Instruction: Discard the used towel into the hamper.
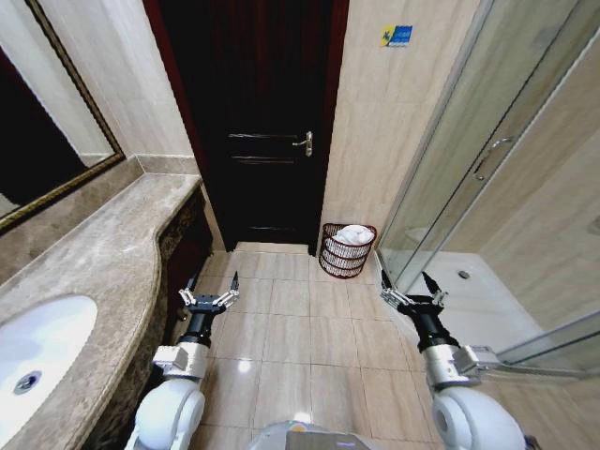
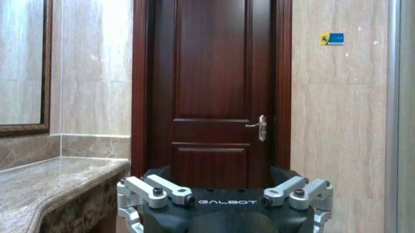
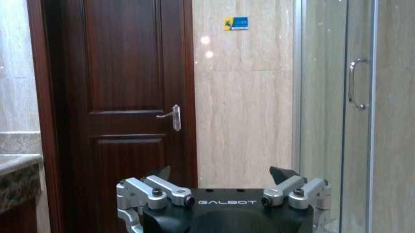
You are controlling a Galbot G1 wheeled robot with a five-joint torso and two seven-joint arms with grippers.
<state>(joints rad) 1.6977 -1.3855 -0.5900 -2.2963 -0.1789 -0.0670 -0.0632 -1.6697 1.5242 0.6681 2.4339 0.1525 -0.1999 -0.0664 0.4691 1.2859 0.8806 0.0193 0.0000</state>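
Two grippers are held level, high over the tiled floor (image 1: 300, 328), both empty with their jaws spread wide; the left gripper (image 1: 210, 289) sits just beside the dark front of the vanity, and the right gripper (image 1: 411, 286) sits on the side of the glass shower enclosure (image 1: 487, 169); the two are well apart, one on each side of the bare floor. Ahead of them, against the beige wall and between the dark wooden door (image 1: 258, 122) and the shower glass, stands the hamper (image 1: 347, 251), a round reddish-brown ribbed basket resting upright on the tiles; a white towel (image 1: 354, 234) lies bundled inside it, its top showing at the rim. The hamper is closer to the right gripper than to the left, yet apart from both. Along the robot's left runs a marble counter (image 1: 103, 272) with a white sink (image 1: 37, 347) set into it and a framed mirror (image 1: 47, 122) above; a metal lever handle (image 1: 303, 142) shows on the door, and a small blue and yellow sign (image 1: 397, 36) is fixed high on the wall beside it. From the left wrist, the gripper's spread fingers (image 2: 155, 189) frame the door (image 2: 211, 92) and a stretch of counter (image 2: 52, 184); from the right wrist, the open fingers (image 3: 159, 190) frame the door (image 3: 123, 97), the wall sign (image 3: 235, 23) and the shower door's handle (image 3: 353, 83).
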